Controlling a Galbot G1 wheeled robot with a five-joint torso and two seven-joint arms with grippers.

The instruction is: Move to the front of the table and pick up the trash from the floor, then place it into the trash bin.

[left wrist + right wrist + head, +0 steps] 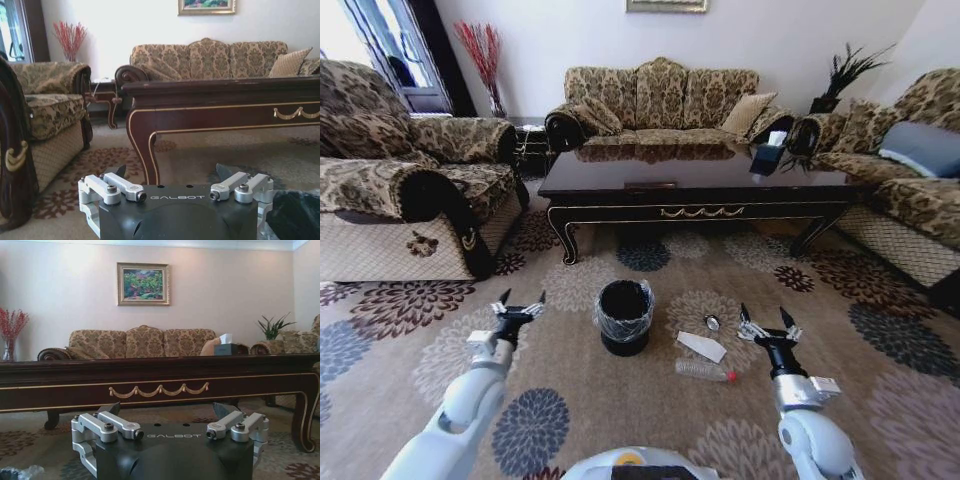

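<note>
Trash bin (624, 316) beside floor litter (704, 358).

Both arms are pale grey-white shells; each hand (519, 303) (767, 320) has black pointed fingers, silver screwed linkages, and "GALBOT" lettered on its black wrist housing.

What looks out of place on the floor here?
Litter on the carpet beside the trash bin: a clear bottle lying on its side, a flat white piece and a tiny round item. The bin stands upright. Left gripper and right gripper hover open.
</note>
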